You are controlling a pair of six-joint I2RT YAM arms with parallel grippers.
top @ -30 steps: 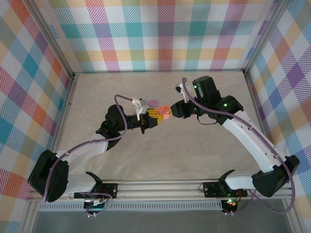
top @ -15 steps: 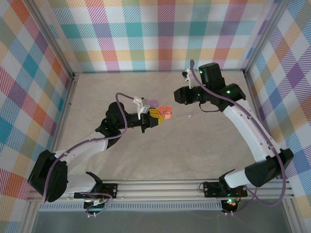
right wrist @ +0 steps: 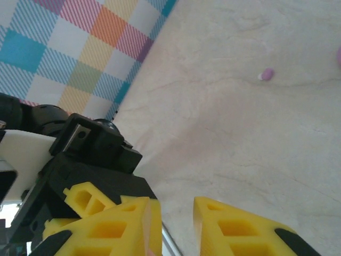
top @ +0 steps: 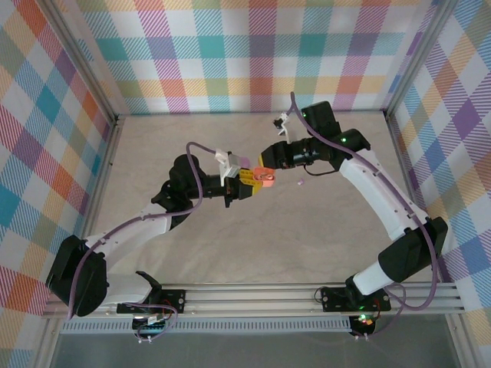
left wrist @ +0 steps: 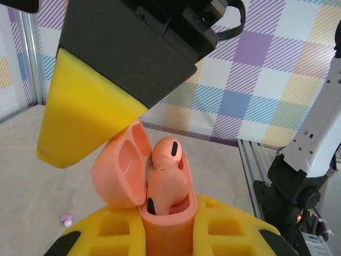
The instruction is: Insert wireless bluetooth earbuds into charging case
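Your left gripper (top: pixel 248 182) is clamped on the orange-pink charging case (left wrist: pixel 166 226). Its yellow fingers (left wrist: pixel 226 234) press the case's lower body from either side and hold it upright above the bench (top: pixel 192 253). The lid (left wrist: pixel 120 170) stands open, swung over to the left in the left wrist view. Two orange-pink earbuds show in the opening. The front earbud (left wrist: pixel 166 186) fills most of the opening, and the rear earbud (left wrist: pixel 169 152) stands up behind it. You cannot tell whether either one is fully seated.

Your right gripper (right wrist: pixel 176 226) has its fingers apart, with bare bench showing through the gap. In the left wrist view its yellow pad (left wrist: pixel 88 114) hangs just above and to the left of the open lid. You cannot tell whether pad and lid touch.

In the top view the two grippers meet over the middle of the bench, nearer its far edge than its near edge.

A purple earbud (top: pixel 301 182) lies loose on the bench, near the case on its right-edge side and well apart from every edge.
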